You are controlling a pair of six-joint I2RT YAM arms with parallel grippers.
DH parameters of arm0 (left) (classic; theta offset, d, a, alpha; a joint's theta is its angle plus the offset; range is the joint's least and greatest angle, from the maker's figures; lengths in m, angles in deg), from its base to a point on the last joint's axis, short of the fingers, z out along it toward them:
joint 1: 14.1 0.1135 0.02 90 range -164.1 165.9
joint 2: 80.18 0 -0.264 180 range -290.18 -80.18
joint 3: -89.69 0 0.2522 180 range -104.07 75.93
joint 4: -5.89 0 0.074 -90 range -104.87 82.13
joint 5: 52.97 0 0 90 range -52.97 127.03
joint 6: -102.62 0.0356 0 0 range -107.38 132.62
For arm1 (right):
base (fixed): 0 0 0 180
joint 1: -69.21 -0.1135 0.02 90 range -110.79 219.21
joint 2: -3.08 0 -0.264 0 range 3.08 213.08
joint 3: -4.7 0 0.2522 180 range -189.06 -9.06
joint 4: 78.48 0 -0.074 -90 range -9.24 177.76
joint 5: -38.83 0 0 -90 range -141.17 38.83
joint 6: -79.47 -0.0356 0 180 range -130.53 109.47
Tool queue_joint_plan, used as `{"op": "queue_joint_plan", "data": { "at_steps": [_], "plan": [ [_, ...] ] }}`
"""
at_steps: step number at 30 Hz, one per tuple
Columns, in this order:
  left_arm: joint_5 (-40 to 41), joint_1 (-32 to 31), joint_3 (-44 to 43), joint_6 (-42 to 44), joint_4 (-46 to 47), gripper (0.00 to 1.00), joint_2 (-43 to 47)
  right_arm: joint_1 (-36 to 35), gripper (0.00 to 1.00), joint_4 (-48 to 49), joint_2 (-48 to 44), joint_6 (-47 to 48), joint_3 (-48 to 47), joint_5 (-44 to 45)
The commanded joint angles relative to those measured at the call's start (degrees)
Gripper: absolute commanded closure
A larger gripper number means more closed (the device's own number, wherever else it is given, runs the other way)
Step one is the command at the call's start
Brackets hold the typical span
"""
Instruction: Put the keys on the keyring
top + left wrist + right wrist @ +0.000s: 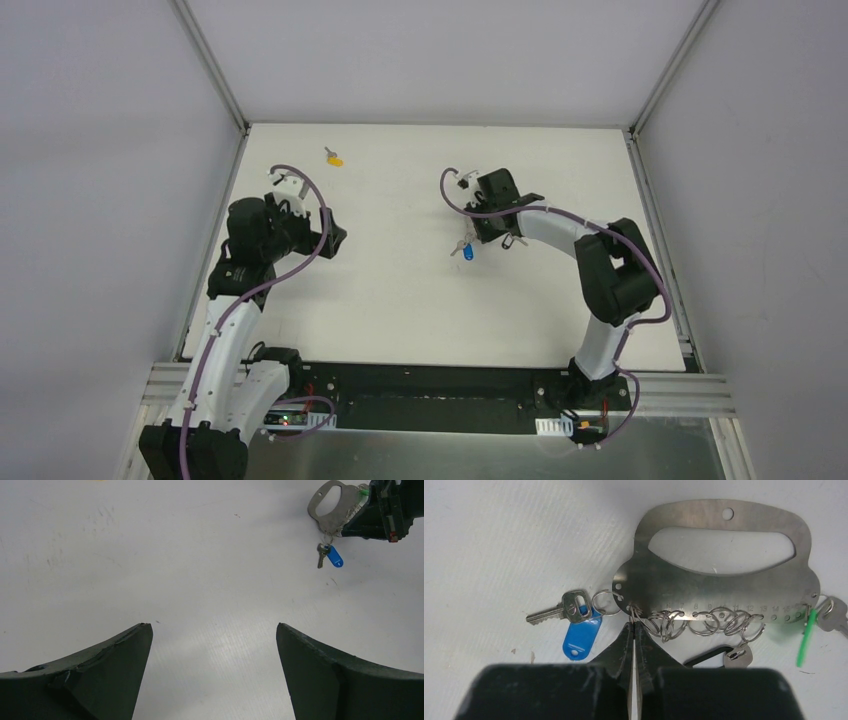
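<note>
The keyring (724, 575) is a flat silver plate with an oval slot and a row of small split rings along its lower edge. My right gripper (633, 624) is shut on one thin split ring near the plate's left end. A blue-tagged key (583, 630) hangs from the ring beside it. A black-tagged key (738, 657) and a green-tagged key (806, 637) hang further right. A yellow-orange key (334, 157) lies alone at the far left of the table. My left gripper (214, 630) is open and empty, over bare table, well left of the keyring (332, 507).
The white table (400, 300) has grey walls on three sides and a metal rail along the near edge. The right arm's black wrist (385, 510) covers the right part of the keyring in the left wrist view.
</note>
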Motion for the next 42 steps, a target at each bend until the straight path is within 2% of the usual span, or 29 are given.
{"op": "queue_joint_plan", "data": {
  "at_steps": [1,5,10,15,19,22,27,36,42],
  "plan": [
    [-2.58,0.66,-1.01,0.14,2.43,0.00,-0.70,0.25,1.00,-0.45,-8.85,4.76,0.55,-4.37],
    [-4.62,0.49,-4.69,1.32,-0.19,0.00,-2.45,0.24,1.00,-2.19,-16.15,10.29,3.24,-8.54],
    [-8.89,-0.91,-9.37,2.72,-2.98,0.12,-5.95,0.27,1.00,-4.69,-25.60,14.24,6.06,-16.81],
    [-15.24,-6.94,-14.77,7.38,-5.77,0.25,-8.39,0.20,1.00,-8.53,-30.62,15.37,4.19,-24.52],
    [-21.97,-13.10,-19.69,9.80,-7.56,0.28,-11.01,-0.10,1.00,-10.61,-31.84,15.66,1.36,-29.77],
    [-25.23,-16.39,-22.49,6.70,-5.01,0.31,-13.18,-0.33,1.00,-10.95,-32.09,14.76,-0.37,-33.62],
    [-26.02,-21.06,-23.51,0.78,1.55,0.38,-16.69,-0.52,1.00,-9.79,-31.46,11.59,-1.67,-40.43],
    [-27.08,-28.46,-27.09,0.08,2.61,0.49,-24.41,-0.67,1.00,-8.60,-29.35,7.77,-3.79,-51.26],
    [-28.44,-30.57,-28.84,0.59,2.62,0.57,-27.02,-0.66,1.00,-9.83,-29.46,8.42,-3.86,-55.85]
  ]
}}
